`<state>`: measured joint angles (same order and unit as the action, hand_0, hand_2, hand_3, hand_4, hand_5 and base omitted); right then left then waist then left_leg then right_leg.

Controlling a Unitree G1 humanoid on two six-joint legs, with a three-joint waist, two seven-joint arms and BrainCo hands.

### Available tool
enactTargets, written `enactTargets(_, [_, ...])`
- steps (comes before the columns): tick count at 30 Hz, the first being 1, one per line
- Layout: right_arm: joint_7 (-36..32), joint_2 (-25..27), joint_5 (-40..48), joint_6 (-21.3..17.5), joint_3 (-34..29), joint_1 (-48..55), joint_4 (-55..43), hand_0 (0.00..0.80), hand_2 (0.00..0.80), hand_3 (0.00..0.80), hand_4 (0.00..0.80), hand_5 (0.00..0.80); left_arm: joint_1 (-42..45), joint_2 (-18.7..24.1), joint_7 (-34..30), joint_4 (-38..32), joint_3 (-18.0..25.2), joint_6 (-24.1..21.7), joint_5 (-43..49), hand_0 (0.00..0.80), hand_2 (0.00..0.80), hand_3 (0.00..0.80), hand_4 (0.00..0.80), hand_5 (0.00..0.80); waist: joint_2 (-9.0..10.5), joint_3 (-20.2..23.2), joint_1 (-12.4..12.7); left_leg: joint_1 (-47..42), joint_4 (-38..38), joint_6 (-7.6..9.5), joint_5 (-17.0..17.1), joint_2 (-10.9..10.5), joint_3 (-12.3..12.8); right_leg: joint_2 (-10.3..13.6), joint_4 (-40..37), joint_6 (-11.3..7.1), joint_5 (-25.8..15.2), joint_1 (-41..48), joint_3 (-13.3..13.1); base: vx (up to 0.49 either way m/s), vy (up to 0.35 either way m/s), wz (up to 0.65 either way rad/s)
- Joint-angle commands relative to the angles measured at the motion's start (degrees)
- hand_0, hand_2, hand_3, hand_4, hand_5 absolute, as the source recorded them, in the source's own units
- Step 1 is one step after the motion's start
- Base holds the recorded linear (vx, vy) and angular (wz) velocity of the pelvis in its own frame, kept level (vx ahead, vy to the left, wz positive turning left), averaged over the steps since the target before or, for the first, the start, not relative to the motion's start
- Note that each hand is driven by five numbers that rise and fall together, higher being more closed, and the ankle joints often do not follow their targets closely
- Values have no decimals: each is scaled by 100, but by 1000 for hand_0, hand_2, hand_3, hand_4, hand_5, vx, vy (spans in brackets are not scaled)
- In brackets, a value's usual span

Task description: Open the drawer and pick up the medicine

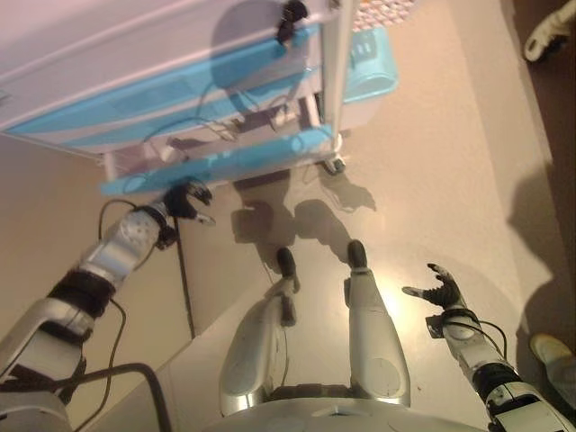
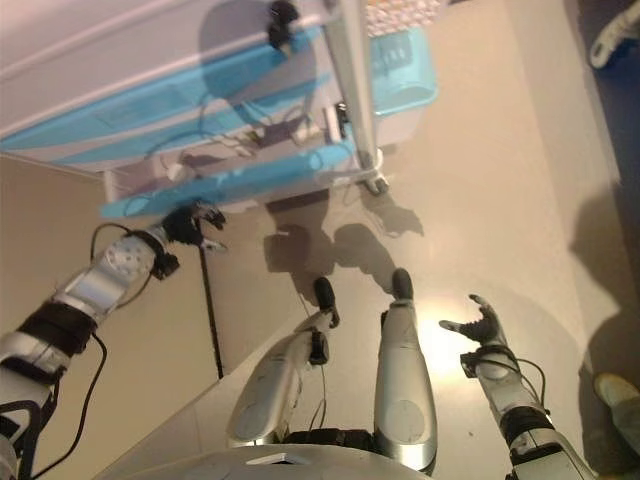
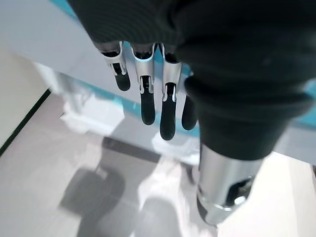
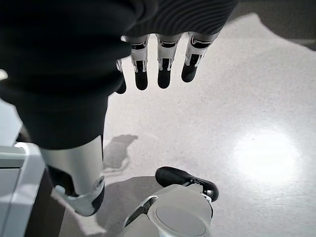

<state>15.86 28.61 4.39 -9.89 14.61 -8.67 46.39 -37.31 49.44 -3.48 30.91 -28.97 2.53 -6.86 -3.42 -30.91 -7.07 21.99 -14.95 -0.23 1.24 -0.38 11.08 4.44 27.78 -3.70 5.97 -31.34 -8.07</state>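
Observation:
A white drawer cart (image 1: 108, 45) stands ahead on my left, with blue-fronted drawers. Its lowest blue front (image 1: 216, 162) is the nearest to me, and a wider blue front (image 1: 162, 94) lies above it. My left hand (image 1: 184, 200) hovers just below that lowest front, fingers (image 3: 146, 94) straight and holding nothing. Whether it touches the front is unclear. My right hand (image 1: 441, 290) hangs low at my right side over the floor, its fingers (image 4: 164, 64) spread and empty. No medicine shows in any view.
The cart rests on castors, one (image 1: 335, 166) at its near right corner. A blue and white bin (image 1: 369, 67) sits behind the cart's right side. A person's shoes show at the far right (image 1: 549, 36) and near right (image 1: 553, 351).

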Motion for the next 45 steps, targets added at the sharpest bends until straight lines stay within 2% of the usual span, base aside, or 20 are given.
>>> enactTargets(1, [-30,168,-34,20,252,242,-322,0,0,0,0,0,-815,300,820,656,636,33,-144,0,0,0,0,0,211,125,-305,504,-1323,409,-1015,-153,-84,-246,-498,183,-545,-13,411,-17,-3,-41])
enactTargets(4, [-32,123,-91,48,432,173,-421,0,0,0,0,0,-1665,257,1439,1444,575,134,-85,0,0,0,0,0,313,111,-432,731,-1482,412,-1044,-85,-38,-347,-395,205,-547,-230,333,-26,-1,-29])
enactTargets(7, [-18,61,-73,74,584,114,-408,0,0,0,0,0,-2175,179,1969,1880,527,126,-136,0,0,0,0,0,390,111,-496,810,-1495,393,-1047,-62,-27,-421,-403,221,-565,-318,263,-22,-19,-20])
enactTargets(11, [-37,-39,-71,69,658,97,-350,0,0,0,0,0,-2105,-24,2050,1926,571,26,-342,0,0,0,0,0,437,111,-494,745,-1408,363,-1036,-55,-19,-464,-472,221,-579,-275,228,-6,-42,-11])
enactTargets(14, [-38,-134,-133,81,659,110,-314,0,0,0,0,0,-1690,-256,1812,1784,721,-22,-555,0,0,0,0,0,423,127,-444,624,-1272,348,-1014,-75,-28,-462,-561,213,-570,-166,227,0,-38,1])
enactTargets(18, [-28,-237,-194,97,569,153,-234,0,0,0,0,0,-726,-600,1515,1477,978,-288,-812,0,0,0,0,0,357,196,-302,382,-1042,329,-968,-130,-127,-421,-681,202,-530,77,255,21,-40,4])
enactTargets(23, [-82,-386,-294,84,361,286,11,0,0,0,0,0,857,-1338,1034,1049,1201,-721,-1083,0,0,0,0,0,260,392,-13,-99,-547,276,-808,-244,-377,-290,-1008,173,-493,624,415,32,-47,9])
enactTargets(26, [-162,-498,-402,19,232,414,236,0,0,0,0,0,1747,-1940,514,957,1338,-1086,-1572,0,0,0,0,0,213,622,183,-470,-127,239,-667,-296,-541,-202,-1236,155,-456,1034,571,40,-41,25])
enactTargets(29, [-377,-561,-418,-40,151,517,386,0,0,0,0,0,2261,-2334,-26,1209,1486,-1262,-1652,0,0,0,0,0,208,867,298,-748,165,201,-585,-294,-643,-169,-1438,170,-434,1369,678,66,-34,28])
enactTargets(32, [-865,-632,-332,-48,65,638,583,0,0,0,0,0,2745,-2705,-453,1652,1613,-1400,-1613,0,0,0,0,0,225,1211,411,-1160,569,139,-489,-243,-764,-157,-1741,194,-415,1864,793,116,-29,23])
enactTargets(35, [-1465,-723,7,-41,-32,764,751,0,0,0,0,0,3011,-2947,-443,2006,1701,-1373,-1819,0,0,0,0,0,235,1480,486,-1487,890,88,-414,-211,-864,-163,-1969,198,-395,2227,888,87,-19,29])
enactTargets(41, [-2690,-1142,849,298,-315,917,1516,0,0,0,0,0,3433,-3381,-682,2903,1927,-1590,-1854,0,0,0,0,0,339,2067,691,-1926,1136,41,-401,-219,-1006,-140,-2312,204,-407,2777,1135,65,-42,24])
enactTargets(45, [-2774,-1380,804,281,-365,929,1975,0,0,0,0,0,3556,-3584,-778,3446,1803,-1617,-1063,0,0,0,0,0,410,2372,830,-2175,1215,52,-436,-252,-1088,-134,-2501,180,-435,3092,1265,57,-43,17])
